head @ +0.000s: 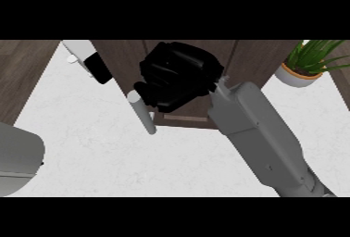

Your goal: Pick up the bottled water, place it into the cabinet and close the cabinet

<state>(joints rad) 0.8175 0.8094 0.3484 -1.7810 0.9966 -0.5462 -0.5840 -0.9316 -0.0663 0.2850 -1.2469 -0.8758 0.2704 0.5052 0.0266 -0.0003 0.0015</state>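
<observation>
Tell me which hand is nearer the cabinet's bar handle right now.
Right. The right hand sits against the cabinet front, just beside the handle. Only the left forearm shows, at the lower left edge, well away from the handle.

Bright, even, shadowless light; no glare.

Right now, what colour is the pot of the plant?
The pot is white with an orange rim, seen in the head view, top right.

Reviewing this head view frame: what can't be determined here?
- Bottled water: not visible anywhere; the right hand, fingers curled, may hide it.
- Cabinet interior: hidden behind the closed front.
- Left hand: not in view; only a grey forearm shows, cut off by the left edge.
- Potted plant: cropped by the right edge.
- Whether the hand touches the cabinet handle: unclear.
</observation>
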